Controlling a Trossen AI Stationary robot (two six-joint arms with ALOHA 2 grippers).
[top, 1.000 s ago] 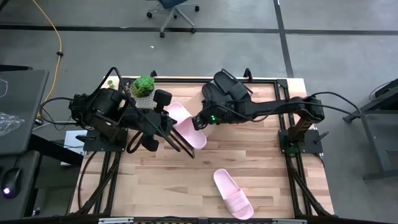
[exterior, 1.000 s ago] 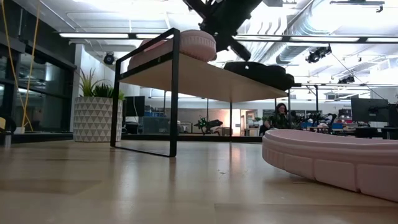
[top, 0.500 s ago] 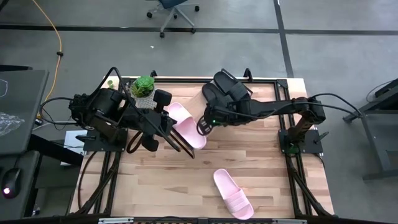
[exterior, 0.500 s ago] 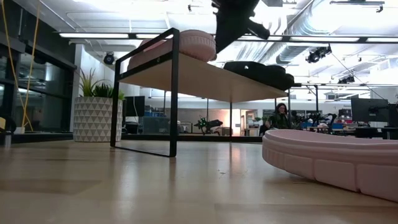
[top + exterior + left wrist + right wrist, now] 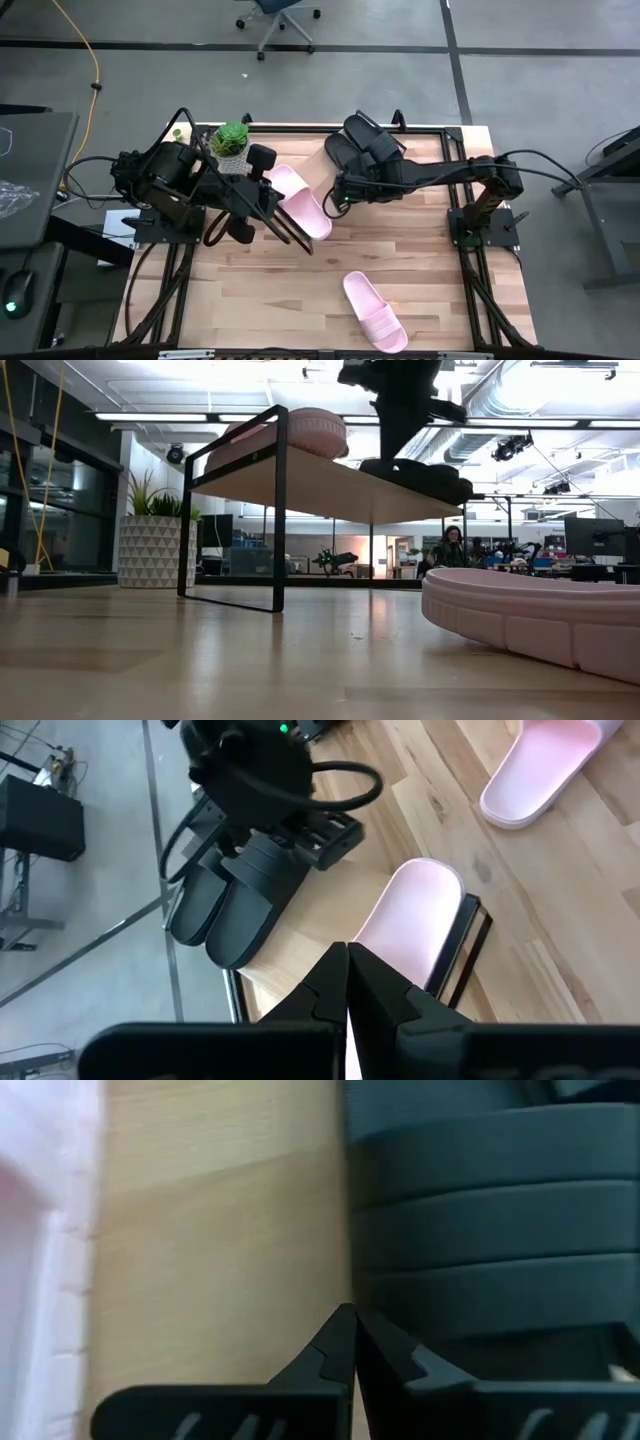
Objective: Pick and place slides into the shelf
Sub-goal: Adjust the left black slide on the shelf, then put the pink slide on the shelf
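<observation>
The shelf (image 5: 330, 472) stands at the table's far middle. On its board (image 5: 220, 1230) lie a pair of black slides (image 5: 365, 145) at the right end and one pink slide (image 5: 300, 200) at the left end. A second pink slide (image 5: 375, 312) lies flat on the table near its front edge. My right gripper (image 5: 336, 198) is shut and slants down over the board between the pink slide and the black pair. Its tips are at the edge of the nearer black slide (image 5: 480, 1230). My left gripper (image 5: 347, 970) is shut and hangs high beside the shelf's left end. My right gripper has its shut fingertips (image 5: 340, 1335) at the inner edge of the nearer black slide (image 5: 365, 1270), coming from above at a slant. Whether they touch the slide or the board I cannot tell.
A potted plant (image 5: 232, 140) stands at the table's far left corner, behind the shelf's left end. Bare table lies between the shelf and the pink slide on the table. A person (image 5: 452, 545) sits far off in the room.
My right gripper has gone from beside the pink slide on the shelf toward the table's right edge and the black slides. It has kept its height, tipped steeper downward and stayed shut. The slides lie where they were.
</observation>
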